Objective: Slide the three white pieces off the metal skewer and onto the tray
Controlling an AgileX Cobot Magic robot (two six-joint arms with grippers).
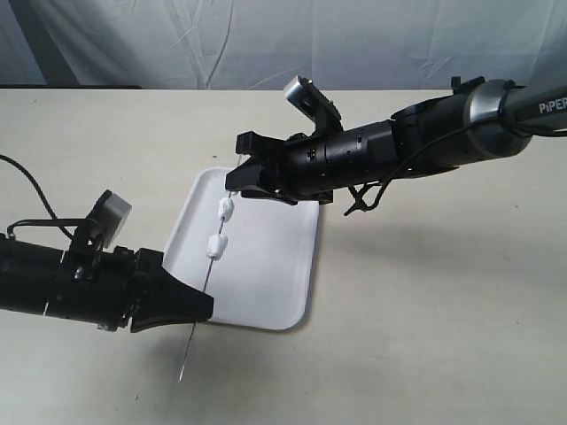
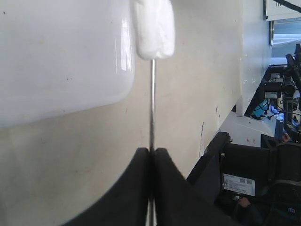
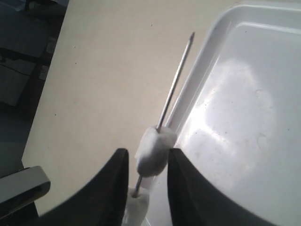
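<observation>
left gripper (image 2: 151, 153): jaws clamped on metal skewer (image 1: 207, 274) | right gripper (image 3: 148, 151): jaws narrow, straddling one white piece (image 3: 157, 143), not squeezing | skewer slants above tray (image 1: 283, 266)

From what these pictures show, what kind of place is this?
Probably a robot lab or test bench: a plain beige table, a wrinkled white backdrop sheet, and black labelled equipment beside the table.

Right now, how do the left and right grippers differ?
Left gripper is shut on the bare skewer; right gripper is open, straddling a white piece. Left holds low on the skewer in the exterior view; right sits at its top, by the tray rim. Both have black fingers.
</observation>
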